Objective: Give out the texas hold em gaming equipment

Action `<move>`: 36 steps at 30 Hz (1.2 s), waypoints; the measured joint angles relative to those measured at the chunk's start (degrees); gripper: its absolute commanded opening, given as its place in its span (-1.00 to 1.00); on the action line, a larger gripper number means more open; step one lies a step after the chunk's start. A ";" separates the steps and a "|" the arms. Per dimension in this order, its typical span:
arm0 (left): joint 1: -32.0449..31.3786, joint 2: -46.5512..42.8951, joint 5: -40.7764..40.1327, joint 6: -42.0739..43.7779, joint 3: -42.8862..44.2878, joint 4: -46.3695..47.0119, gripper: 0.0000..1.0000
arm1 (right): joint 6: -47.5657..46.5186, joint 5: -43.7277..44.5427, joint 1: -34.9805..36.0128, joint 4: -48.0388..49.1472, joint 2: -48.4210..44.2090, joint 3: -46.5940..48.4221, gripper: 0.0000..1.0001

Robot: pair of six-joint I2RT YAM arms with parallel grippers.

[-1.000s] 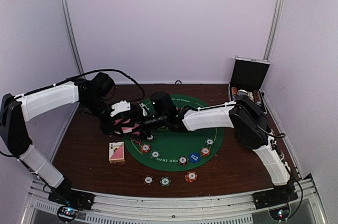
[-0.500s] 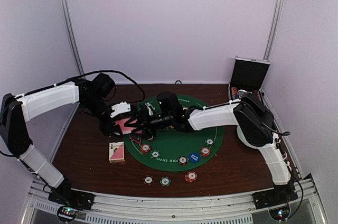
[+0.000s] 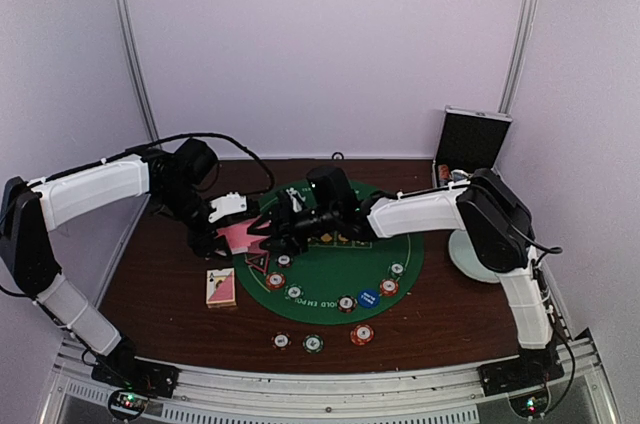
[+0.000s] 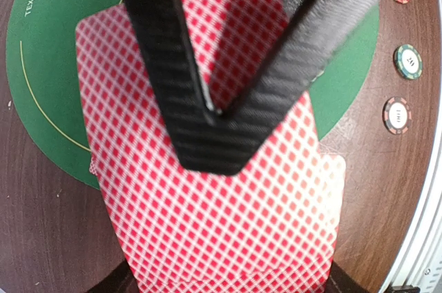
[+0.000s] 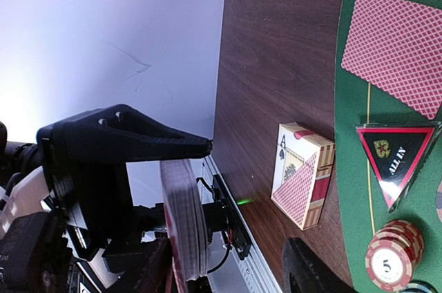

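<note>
Nearest, three chips (image 3: 313, 343) lie on the brown surface (image 3: 160, 294), with a card box (image 5: 304, 175) marked "A" to their left. Beyond, the green mat (image 4: 41, 86) reads "TEXAS", a triangle marker (image 5: 395, 158) says "ALL IN", and a striped chip (image 5: 390, 262) shows "5". Above the mat's left edge, the left fingers (image 3: 213, 237) clamp the deck (image 4: 228, 224). The right fingers (image 5: 138, 134) stand apart astride its free end. They could pinch several cards at once and spill the deck.

Setting: robot lab test cell. Plain pale panel walls (image 3: 330, 44) on three sides, aluminium posts (image 3: 130, 44) at 11 and 1 o'clock, metal base rail (image 3: 320, 386) at 6 o'clock, brown table (image 3: 150, 284).
</note>
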 measured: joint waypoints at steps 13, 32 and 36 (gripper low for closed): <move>0.00 -0.02 -0.37 0.13 -0.02 0.04 -0.73 | 0.46 -0.22 -0.24 -0.37 -2.08 -1.07 -0.63; 0.00 -0.02 -1.36 0.15 -0.59 0.09 -0.74 | -2.62 -0.48 -2.23 -3.28 -6.95 -5.62 -0.85; 0.00 -0.04 -1.64 0.24 -0.76 0.09 -0.76 | -3.13 -0.87 -3.87 -4.44 -8.35 -6.91 -0.87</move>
